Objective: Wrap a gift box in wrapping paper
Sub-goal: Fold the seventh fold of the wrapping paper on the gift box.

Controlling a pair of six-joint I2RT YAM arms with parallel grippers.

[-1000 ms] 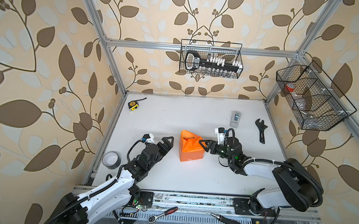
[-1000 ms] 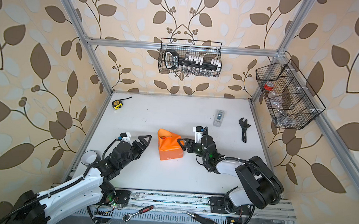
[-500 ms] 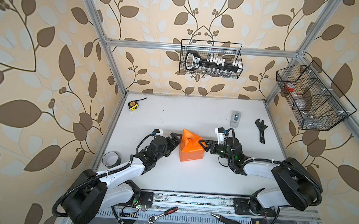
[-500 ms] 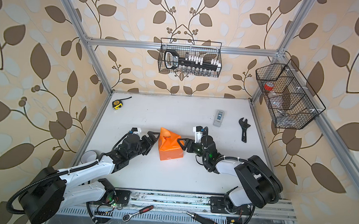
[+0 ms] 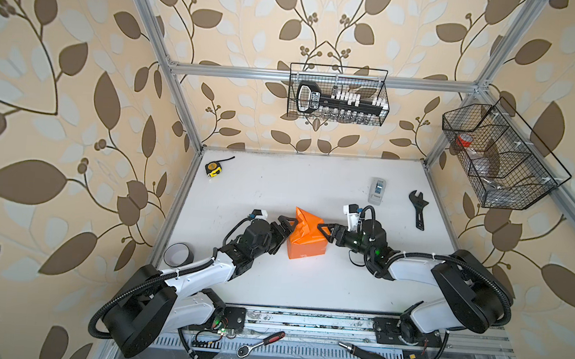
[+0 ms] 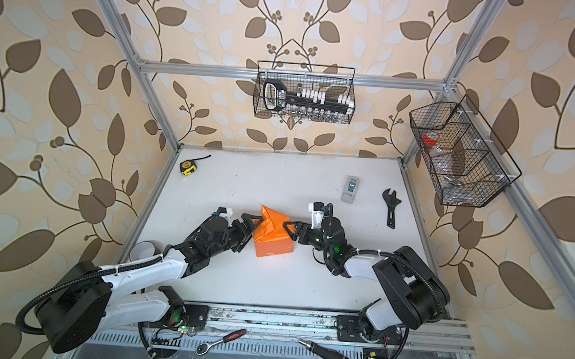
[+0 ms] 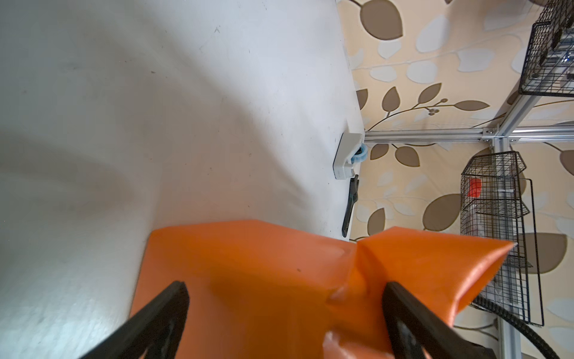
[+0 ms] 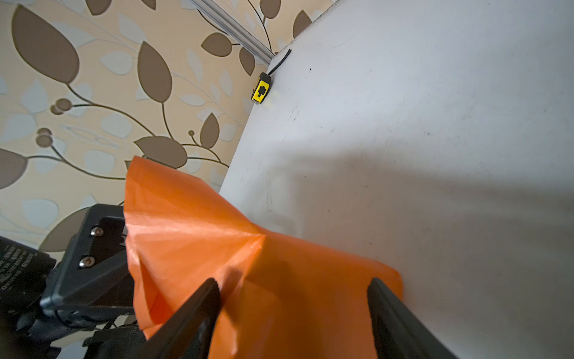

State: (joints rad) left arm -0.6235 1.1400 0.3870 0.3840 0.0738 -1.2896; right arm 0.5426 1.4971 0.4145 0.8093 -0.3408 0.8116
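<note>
The wrapping paper (image 5: 306,243) sat bunched on the surface (image 5: 313,188); the left gripper (image 5: 290,228) gaped wide at one side, the right gripper (image 5: 324,234) partly open against the other, neither clamping it.

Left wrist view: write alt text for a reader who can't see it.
Creased orange wrapping paper, one flap sticking out, fills the foreground between the wide-open black fingers of the left tool. Beyond it lies the white table with a tape dispenser and a black wrench, then a wire basket by the leaf-patterned wall.
</note>
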